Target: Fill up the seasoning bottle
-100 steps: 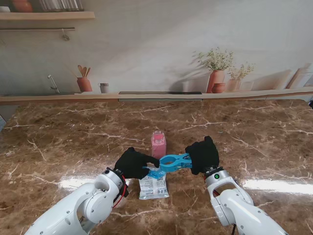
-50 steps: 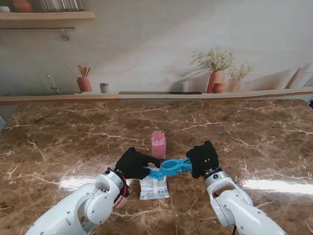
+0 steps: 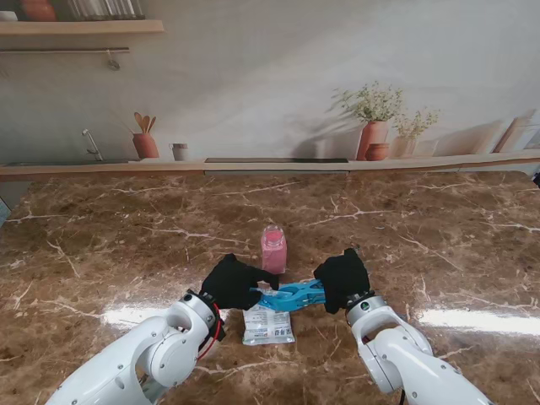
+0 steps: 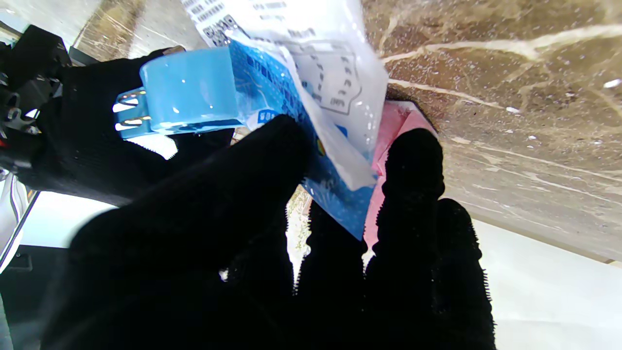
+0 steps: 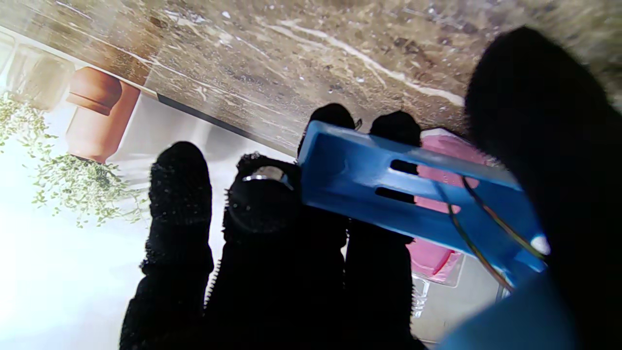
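A pink seasoning bottle [image 3: 273,249] stands upright on the marble table, just beyond both hands. My left hand [image 3: 233,283], in a black glove, is shut on the blue top edge of a white seasoning pouch [image 3: 268,321] that hangs nearer to me. My right hand [image 3: 342,278] is shut on a blue clip [image 3: 292,294] whose far end sits on the pouch's top. In the left wrist view the clip [image 4: 189,90] meets the pouch [image 4: 320,87] beside my fingers. In the right wrist view the clip [image 5: 388,194] crosses in front of the pink bottle [image 5: 437,204].
A brown marble table [image 3: 422,228] stretches wide on both sides. A low ledge [image 3: 278,164] runs along the far edge under a printed kitchen backdrop.
The right hand and the blue clip have dropped nearer to me and slightly left, closing on the left hand. The pouch has shifted a little nearer too. The bottle stays put.
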### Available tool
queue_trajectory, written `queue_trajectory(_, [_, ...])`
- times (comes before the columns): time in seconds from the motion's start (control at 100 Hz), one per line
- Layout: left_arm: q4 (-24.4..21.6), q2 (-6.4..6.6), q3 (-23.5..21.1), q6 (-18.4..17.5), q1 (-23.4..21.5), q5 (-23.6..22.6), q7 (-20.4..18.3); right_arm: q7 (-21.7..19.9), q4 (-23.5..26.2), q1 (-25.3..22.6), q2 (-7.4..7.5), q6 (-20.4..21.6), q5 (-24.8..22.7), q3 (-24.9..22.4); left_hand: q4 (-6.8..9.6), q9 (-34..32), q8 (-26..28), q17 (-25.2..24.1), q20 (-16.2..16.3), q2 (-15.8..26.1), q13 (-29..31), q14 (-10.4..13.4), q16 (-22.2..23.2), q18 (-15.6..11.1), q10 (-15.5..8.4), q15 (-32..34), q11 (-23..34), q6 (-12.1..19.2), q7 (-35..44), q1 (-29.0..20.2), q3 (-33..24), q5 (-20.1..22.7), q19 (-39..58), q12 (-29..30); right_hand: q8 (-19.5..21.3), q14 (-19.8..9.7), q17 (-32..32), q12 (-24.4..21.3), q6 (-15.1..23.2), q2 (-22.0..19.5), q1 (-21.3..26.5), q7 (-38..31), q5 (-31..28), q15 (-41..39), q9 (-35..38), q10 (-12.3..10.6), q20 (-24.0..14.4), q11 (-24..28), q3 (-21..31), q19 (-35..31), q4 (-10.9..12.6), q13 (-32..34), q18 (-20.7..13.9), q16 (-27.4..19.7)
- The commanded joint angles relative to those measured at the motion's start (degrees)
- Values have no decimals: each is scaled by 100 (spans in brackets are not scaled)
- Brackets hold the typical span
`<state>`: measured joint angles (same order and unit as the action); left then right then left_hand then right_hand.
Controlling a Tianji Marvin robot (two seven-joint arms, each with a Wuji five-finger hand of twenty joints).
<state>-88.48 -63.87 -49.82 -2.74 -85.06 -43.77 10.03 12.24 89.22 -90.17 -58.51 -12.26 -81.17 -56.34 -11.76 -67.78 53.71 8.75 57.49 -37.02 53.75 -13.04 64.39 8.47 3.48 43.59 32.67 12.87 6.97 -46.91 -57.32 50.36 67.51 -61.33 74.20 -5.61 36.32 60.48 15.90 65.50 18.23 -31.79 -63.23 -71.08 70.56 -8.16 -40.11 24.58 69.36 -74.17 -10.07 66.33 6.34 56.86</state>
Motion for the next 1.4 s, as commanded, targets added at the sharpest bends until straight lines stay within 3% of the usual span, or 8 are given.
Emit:
queue_trajectory(0.0, [15,-34,26,-9,0,5,27,-111,31,-23,-3,18,27,38,-110,-148,87,-121,171,146,-5,68,-51,-145,-285,172,252,287,4909,-101,-279,96,135,-120,531,-116,-41,627,834,-110,414,-4556,-1215,-146,1157,-412,-166,4371,453,-249,-29,236,199,110])
queue_trajectory(0.28, [13,-32,43,7,3,-1,15,-270,141,-67,-9,100,102,46,-115,-148,83,-132,176,152,-12,75,-60,-147,-295,170,245,308,4909,-96,-271,96,126,-120,480,-144,-384,393,903,-364,-24,-3380,-857,654,762,-424,-74,3152,250,76,-111,-300,65,-173])
queue_trajectory(0.34, [16,-31,51,14,10,2,6,-397,244,-138,-4,168,87,-17,-116,-146,84,-133,177,159,-11,75,-62,-146,-297,171,242,316,4907,-95,-268,87,125,-119,-90,-127,-589,124,762,-227,-6,-2569,-416,1117,426,-398,-71,2576,112,287,-946,-608,11,-345])
queue_trajectory(0.43, [31,-36,70,19,26,19,7,-499,368,-228,10,251,-15,-94,-118,-142,85,-133,178,171,-19,77,-64,-146,-299,168,239,315,4906,-97,-261,81,124,-118,-664,-98,-825,-229,658,-108,-86,-1832,158,1628,29,-370,-78,1993,79,592,-1250,-952,-34,-527])
queue_trajectory(0.48, [37,-40,80,23,32,21,18,-604,449,-286,20,312,-74,-147,-121,-138,85,-133,179,175,-21,73,-65,-146,-302,167,238,321,4905,-95,-255,80,124,-119,-1220,-71,-995,-543,448,-193,-218,-1404,615,2017,-306,-336,-92,1525,87,827,-1133,-1216,-67,-672])
queue_trajectory(0.57, [43,-45,94,32,42,29,30,-725,557,-375,34,395,-177,-226,-123,-132,86,-140,179,178,-25,66,-65,-146,-300,166,236,321,4904,-102,-246,75,119,-121,-1816,-55,-1197,-1066,-80,-491,-591,-556,1226,2449,-916,-247,-188,879,134,1160,-169,-1617,-120,-807])
queue_trajectory(1.01, [102,-35,168,98,141,80,-113,-868,973,-778,3,569,-85,-565,-130,-83,90,-184,174,250,-76,59,-72,-123,-319,146,213,339,4889,-119,-155,9,85,-126,-3667,195,-1712,-2795,-1070,-1038,-1032,1435,2628,4738,-2353,202,111,-653,-161,2649,-118,-2360,-91,-2350])
queue_trajectory(1.39, [353,-53,432,157,410,217,-250,-945,1543,-1265,-89,687,402,-1010,-153,-18,29,-237,168,368,-148,55,-91,-34,-331,111,162,363,4852,-130,-11,-74,39,-106,-4131,358,-1926,-3579,-1316,-1525,-1113,1610,3089,5846,-2844,398,505,-1231,-523,3403,-38,-2682,-148,-3157])
